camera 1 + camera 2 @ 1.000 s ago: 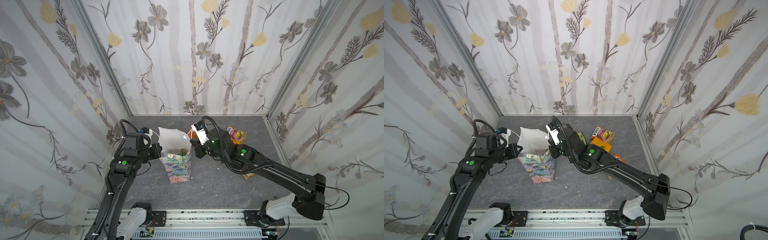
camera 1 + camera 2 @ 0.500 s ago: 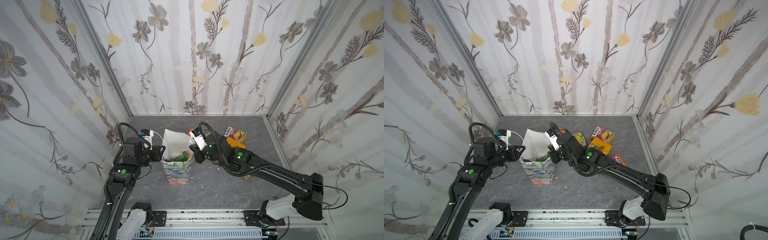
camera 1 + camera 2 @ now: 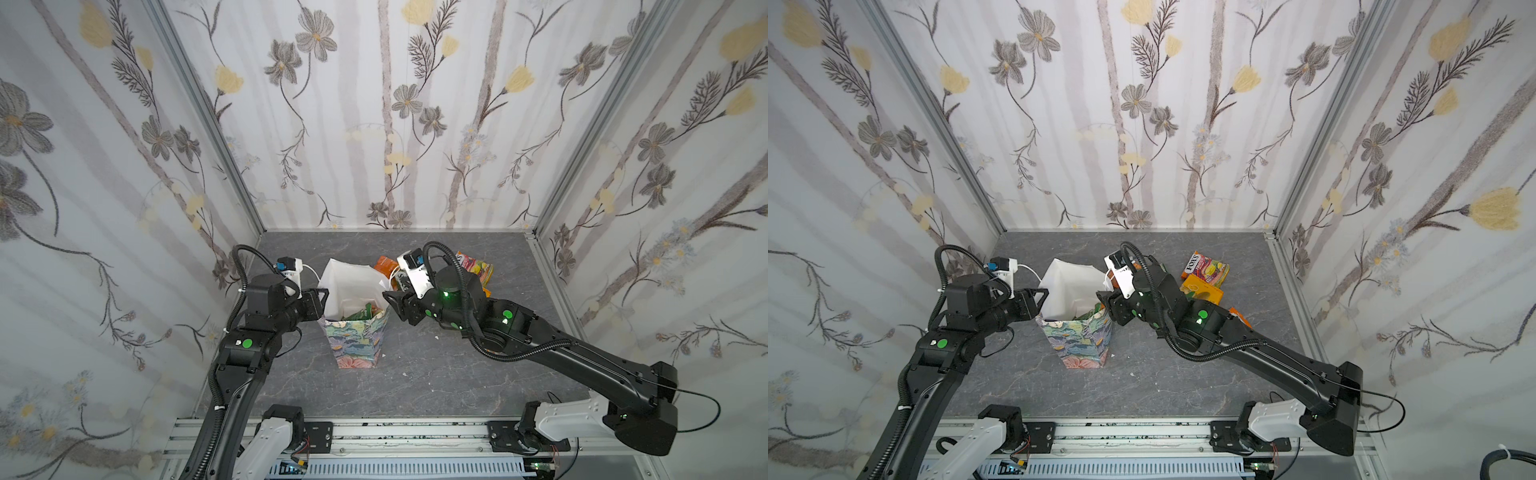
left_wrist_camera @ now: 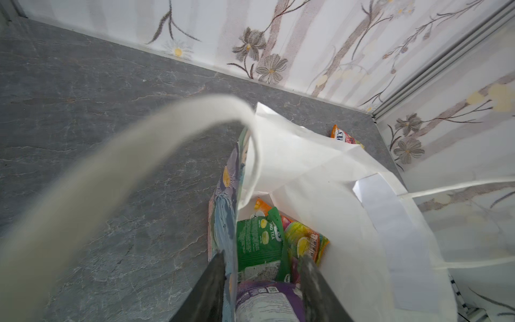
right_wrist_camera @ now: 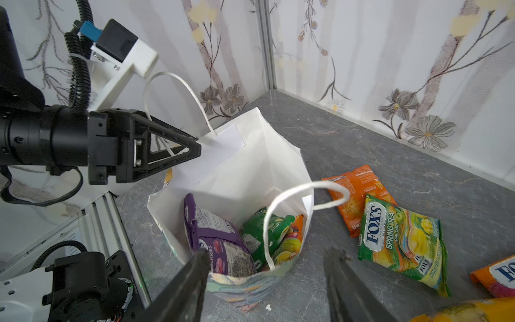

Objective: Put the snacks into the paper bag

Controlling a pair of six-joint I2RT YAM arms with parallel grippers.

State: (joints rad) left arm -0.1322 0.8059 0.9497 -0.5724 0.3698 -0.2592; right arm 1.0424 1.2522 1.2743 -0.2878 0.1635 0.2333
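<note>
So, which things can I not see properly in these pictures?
Lower snacks in the paper bag: hidden in every view by its walls and the purple packet; no count possible.
Orange-yellow box: partly behind the right arm in a top view.
Orange packet: cut off by the right wrist view's edge.
Bag handle: blurred in the left wrist view.

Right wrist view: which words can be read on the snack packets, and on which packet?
"FOX'S SPRING TEA OVAL CANDY": yellow-green packet outside the paper bag.
"...RRIES": purple packet inside the bag.
"FO", cut off: orange-pink packet.
Fine print elsewhere: too small to read.
</note>
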